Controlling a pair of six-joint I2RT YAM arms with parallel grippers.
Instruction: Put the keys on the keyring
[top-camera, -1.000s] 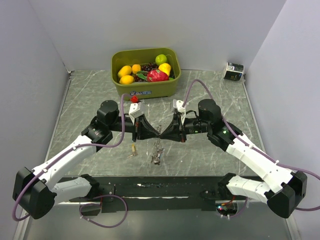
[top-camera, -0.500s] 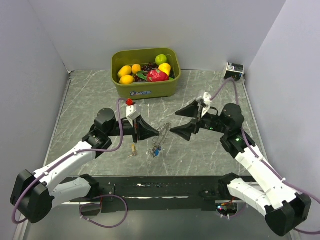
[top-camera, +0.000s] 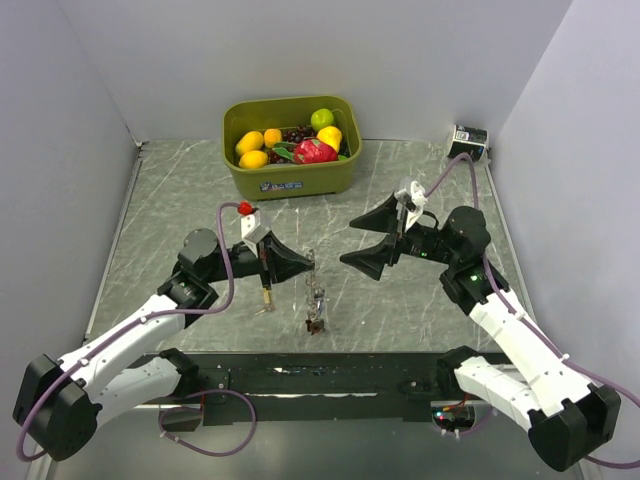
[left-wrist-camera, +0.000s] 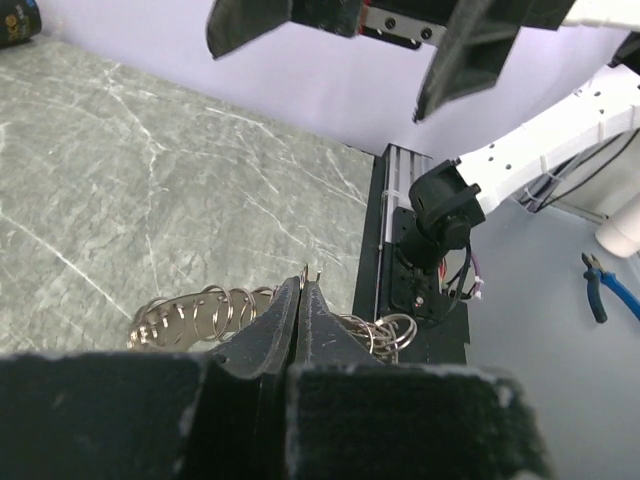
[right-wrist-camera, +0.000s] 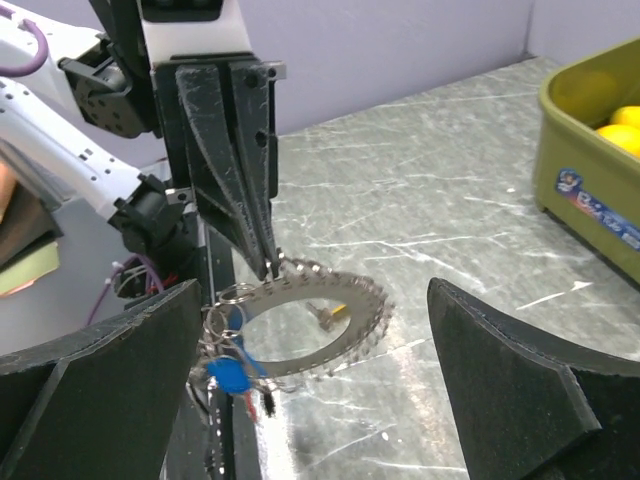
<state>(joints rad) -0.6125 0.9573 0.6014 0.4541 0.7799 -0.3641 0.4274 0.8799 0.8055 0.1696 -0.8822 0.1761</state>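
Green bin (top-camera: 290, 182) holds mixed fruit (top-camera: 315, 151); left pincer (top-camera: 311, 263) pinches keyring (top-camera: 315, 296).

The left arm (top-camera: 130, 335) and right arm (top-camera: 520, 340) wear white shells between bulky black joints. A purple cable (top-camera: 455, 160) runs along each; the fingers (top-camera: 370, 262) are matte black wedges.

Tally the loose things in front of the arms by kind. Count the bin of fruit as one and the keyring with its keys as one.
Bin: 1
Keyring: 1
Loose key: 1
Dark object: 1
Total: 4
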